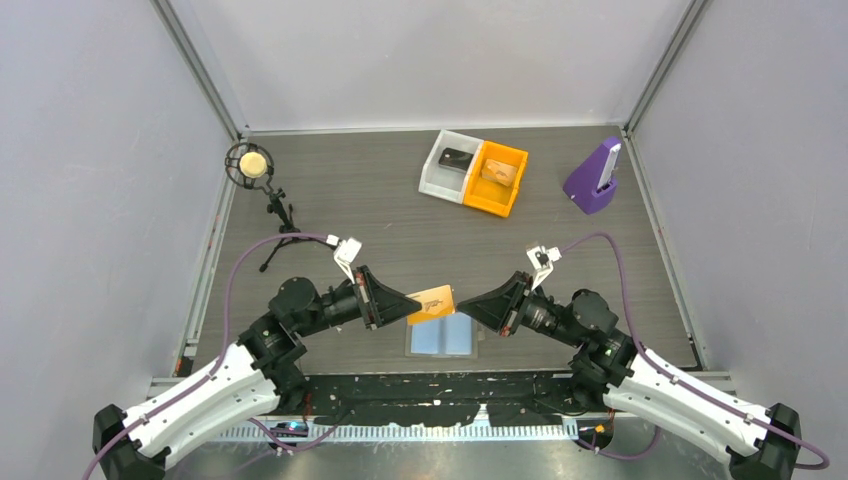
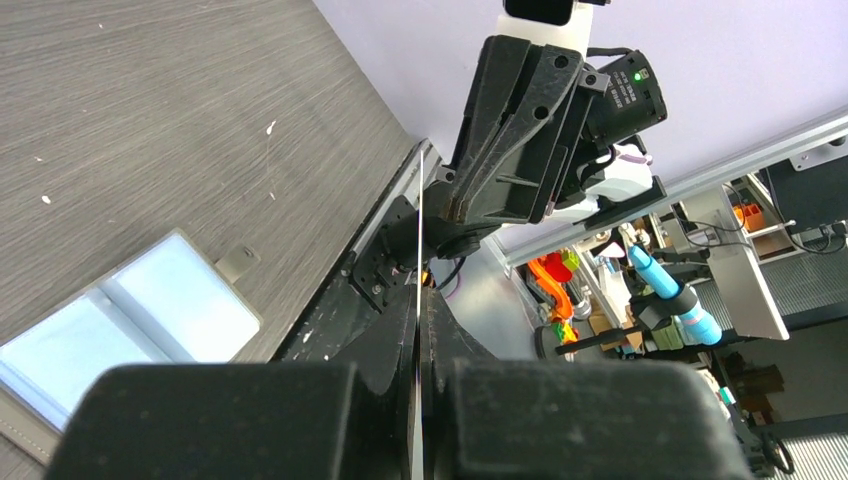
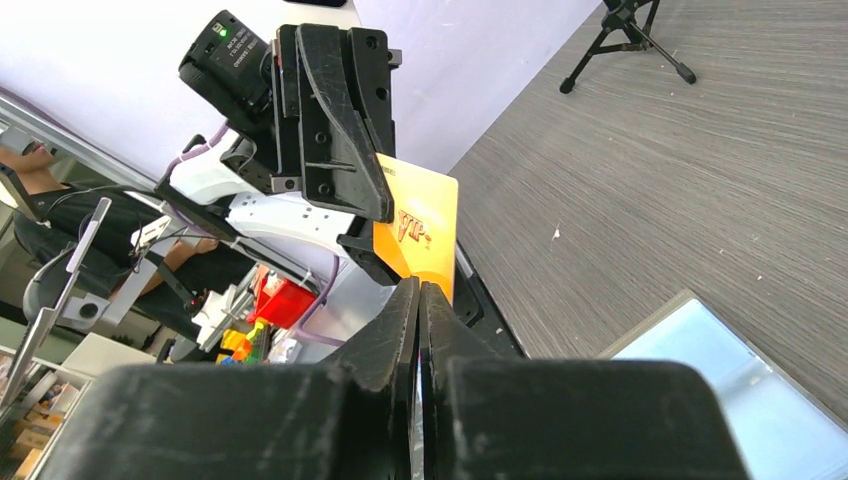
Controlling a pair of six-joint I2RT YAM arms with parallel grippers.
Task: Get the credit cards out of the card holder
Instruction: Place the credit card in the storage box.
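Two robot arms meet over the middle of the grey worktop (image 1: 350,210), an orange card (image 1: 432,300) held in the air between them. The left end effector (image 1: 408,302) is clenched on the card's left end, its dark fingers pressed flat against both faces; the left wrist camera sees the card only as a thin pale line running out from between them. The right end effector (image 1: 465,305) faces it from the other side, fingers drawn almost together at the card's opposite edge, but it is not pinching that edge, and any contact is hard to make out from its own wrist camera. Red lettering shows on the card's face in that view. The card holder (image 1: 443,338) lies open and flat on the worktop just beneath and nearer the arm bases, apart from both end effectors, its two light blue panels turned upward and a small tab (image 2: 238,264) sticking out from one edge. At the far side of the worktop a white bin (image 1: 436,172) and an orange bin (image 1: 497,195) sit touching side by side, each with a small item inside. A purple stand (image 1: 590,185) is to their right, and a microphone on a tripod (image 1: 250,165) stands at the far left.
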